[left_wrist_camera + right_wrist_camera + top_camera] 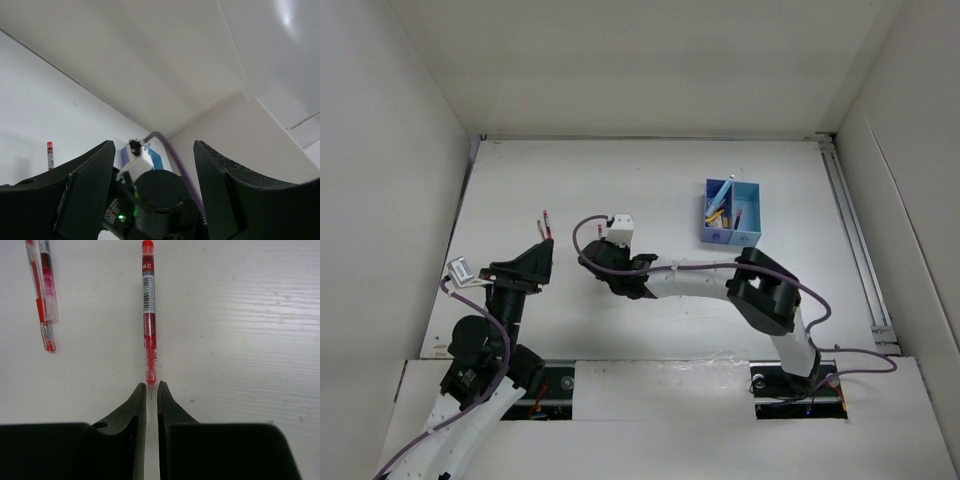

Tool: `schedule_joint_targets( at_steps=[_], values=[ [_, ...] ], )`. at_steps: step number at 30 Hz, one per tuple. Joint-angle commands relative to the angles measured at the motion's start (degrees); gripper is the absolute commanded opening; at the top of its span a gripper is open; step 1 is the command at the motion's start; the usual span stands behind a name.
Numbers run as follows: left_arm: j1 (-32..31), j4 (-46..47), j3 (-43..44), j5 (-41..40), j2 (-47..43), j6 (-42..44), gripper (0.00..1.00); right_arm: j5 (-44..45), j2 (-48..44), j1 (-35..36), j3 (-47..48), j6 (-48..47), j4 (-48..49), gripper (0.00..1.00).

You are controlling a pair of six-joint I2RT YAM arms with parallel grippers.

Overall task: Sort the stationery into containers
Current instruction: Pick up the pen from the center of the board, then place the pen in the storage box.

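Right gripper (152, 385) narrowed to a slit, above but not yet holding the very tip of the red pen (149, 315). The pen runs straight ahead from the fingertips, lying on the table (240, 340). Two more pens (42, 295) ahead-left, apart. Blue box (752, 212) well off behind the wrist. Tip hold would be marginal: lift slowly, keep the pen level, expect droop or swivel, and re-grip nearer mid-barrel if it slips. Left gripper (154, 145) wide, empty.

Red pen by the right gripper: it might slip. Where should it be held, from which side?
Probably mid-barrel, from above, fingers across its width: the red pen lies flat, pointing its thin tip at the right gripper, nothing touching its sides.
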Motion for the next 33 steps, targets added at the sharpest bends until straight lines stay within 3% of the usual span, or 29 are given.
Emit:
schedule_joint_targets(
  at_steps=[1, 11, 16, 22, 33],
  values=[
    [-0.28, 5.44, -0.15, 3.4, -6.39, 1.85, 0.61, 3.11, -7.8, -1.87, -4.07, 2.48, 1.68, 0.0],
    [-0.28, 10.18, 1.6, 12.71, 6.88, 4.58, 0.62, 2.94, -32.23, -12.95, -26.92, 6.97, 2.83, 0.0],
    [-0.28, 11.95, 1.6, 14.48, 9.53, 5.29, 0.62, -0.57, -41.98, -23.84, -34.39, 6.97, 2.83, 0.0],
    [-0.28, 14.58, 0.46, 15.7, 11.64, 5.29, 0.63, -12.69, -45.34, -36.49, -36.25, 3.55, 2.83, 0.0],
    [-0.28, 16.6, -0.15, 17.56, 15.24, 5.29, 0.63, -20.79, -41.04, -45.64, -34.14, -1.2, 2.83, 0.0]
  ],
)
